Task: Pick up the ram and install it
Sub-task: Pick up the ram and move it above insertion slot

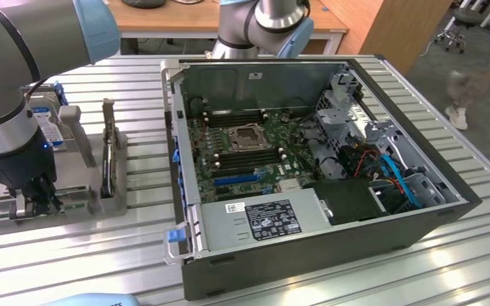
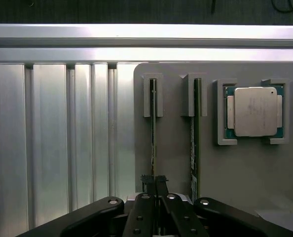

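Note:
In the wrist view the ram stands on its edge in a slot of the grey holder, a thin green board seen edge-on. My gripper is down over its middle, with both black fingers pressed together on the board. A second ram stick stands in the neighbouring slot. In the exterior view my gripper is low over the holder at the exterior view's left, and the neighbouring stick stands upright beside it. The open computer case lies to the right, with its motherboard memory slots exposed.
A square silver CPU sits in its pocket on the holder. A blue-labelled hard drive stands behind my arm. The slatted aluminium table carries everything. A person's legs are at the far right, off the table.

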Robot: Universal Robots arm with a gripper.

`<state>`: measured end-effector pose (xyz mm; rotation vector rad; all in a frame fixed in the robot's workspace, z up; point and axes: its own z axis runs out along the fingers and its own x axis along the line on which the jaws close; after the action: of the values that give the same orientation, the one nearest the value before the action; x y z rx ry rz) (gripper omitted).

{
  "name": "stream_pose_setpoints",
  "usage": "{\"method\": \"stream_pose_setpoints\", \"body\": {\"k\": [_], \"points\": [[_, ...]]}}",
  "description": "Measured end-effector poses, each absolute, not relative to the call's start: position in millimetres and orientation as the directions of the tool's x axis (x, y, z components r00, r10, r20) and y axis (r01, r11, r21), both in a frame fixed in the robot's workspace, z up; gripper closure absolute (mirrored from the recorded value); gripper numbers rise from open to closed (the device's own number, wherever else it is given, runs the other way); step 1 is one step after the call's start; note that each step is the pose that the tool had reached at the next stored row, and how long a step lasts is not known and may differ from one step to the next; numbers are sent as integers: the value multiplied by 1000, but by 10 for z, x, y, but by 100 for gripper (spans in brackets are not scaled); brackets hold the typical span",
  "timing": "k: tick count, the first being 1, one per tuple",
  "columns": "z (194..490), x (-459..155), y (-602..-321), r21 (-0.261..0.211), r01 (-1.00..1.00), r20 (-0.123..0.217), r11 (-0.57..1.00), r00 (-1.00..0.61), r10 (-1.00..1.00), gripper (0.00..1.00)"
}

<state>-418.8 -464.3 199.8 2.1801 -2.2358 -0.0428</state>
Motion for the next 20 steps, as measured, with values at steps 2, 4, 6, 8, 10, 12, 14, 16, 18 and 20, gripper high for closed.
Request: {"method": "stream_pose_setpoints", "body": {"k": [2,4,6,8,10,12,14,16,18,20], "points": [[1998,-4188,-4643,33,-999,-6,25,-25,-1000,88],[1998,-4188,-4643,33,-999,-6,25,-25,-1000,88],[1998,-4188,-4643,32,-999,-6,25,-25,-1000,88],[2004,-4188,-4643,32,-999,-6,25,-25,-1000,88],[2012,-4188,-4643,33,-999,-6,25,-25,-1000,88],[2023,-4188,-4643,33,-999,-6,25,-25,-1000,88],[2034,-4188,-4643,33,-999,-6,25,-25,-1000,88],[2046,-4188,-4643,33,-999,-6,25,-25,-1000,88],[2060,-4188,-4643,33,-999,-6,25,-25,-1000,88],[2074,-4188,-4643,33,-999,-6,25,-25,-1000,88]]}}
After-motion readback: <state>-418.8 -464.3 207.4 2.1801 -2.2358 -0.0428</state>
